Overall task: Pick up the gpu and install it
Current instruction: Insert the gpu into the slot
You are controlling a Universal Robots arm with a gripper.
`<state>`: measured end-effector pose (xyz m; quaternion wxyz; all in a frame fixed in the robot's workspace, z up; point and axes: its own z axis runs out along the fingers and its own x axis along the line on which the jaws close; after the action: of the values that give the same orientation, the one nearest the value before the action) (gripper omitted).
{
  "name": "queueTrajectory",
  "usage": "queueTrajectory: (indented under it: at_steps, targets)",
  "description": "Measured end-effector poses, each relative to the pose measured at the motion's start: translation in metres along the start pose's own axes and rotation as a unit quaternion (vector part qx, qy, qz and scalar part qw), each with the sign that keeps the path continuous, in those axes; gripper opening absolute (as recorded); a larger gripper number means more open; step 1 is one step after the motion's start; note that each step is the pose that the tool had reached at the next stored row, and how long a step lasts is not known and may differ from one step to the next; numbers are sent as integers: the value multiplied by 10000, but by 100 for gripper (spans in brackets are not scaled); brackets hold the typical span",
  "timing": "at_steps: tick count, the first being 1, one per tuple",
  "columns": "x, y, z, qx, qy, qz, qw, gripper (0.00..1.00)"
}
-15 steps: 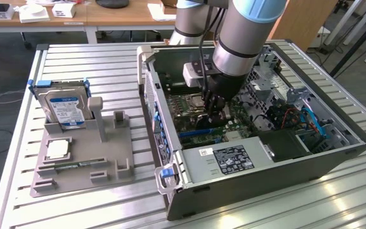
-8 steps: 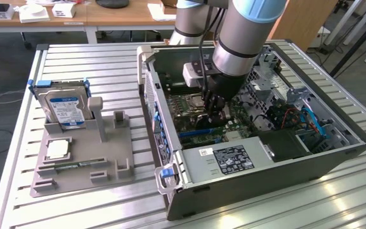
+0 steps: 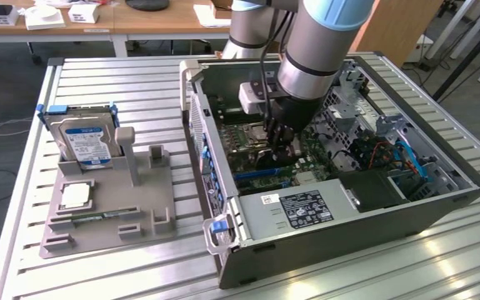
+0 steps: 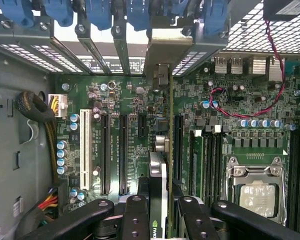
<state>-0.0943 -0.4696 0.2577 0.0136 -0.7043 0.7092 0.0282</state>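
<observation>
My gripper (image 3: 280, 149) reaches down inside the open computer case (image 3: 349, 237), low over the motherboard (image 4: 120, 105). In the wrist view the gripper (image 4: 162, 220) is shut on the gpu (image 4: 158, 175), which I see edge-on as a thin dark card between the black fingers (image 4: 135, 220). The card stands upright over the expansion slots, between the long black slots (image 4: 124, 150) and the memory slots. Its silver end bracket (image 4: 162, 47) lies against the slot openings in the rear wall. I cannot tell whether the card's edge sits in a slot.
A grey fixture (image 3: 107, 219) on the exterior view's left holds a hard drive (image 3: 85, 144), a processor chip (image 3: 75, 195) and a memory stick (image 3: 98, 217). Inside the case are the power supply (image 3: 302, 209), the processor socket (image 4: 255, 190), blue latches (image 4: 100, 12) and cables (image 4: 250, 112).
</observation>
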Motion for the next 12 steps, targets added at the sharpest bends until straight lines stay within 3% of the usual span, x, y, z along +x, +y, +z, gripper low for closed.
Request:
queueTrajectory:
  at_steps: [12]
  targets:
    - [-5,11,34,-14,1,-1,10000,27]
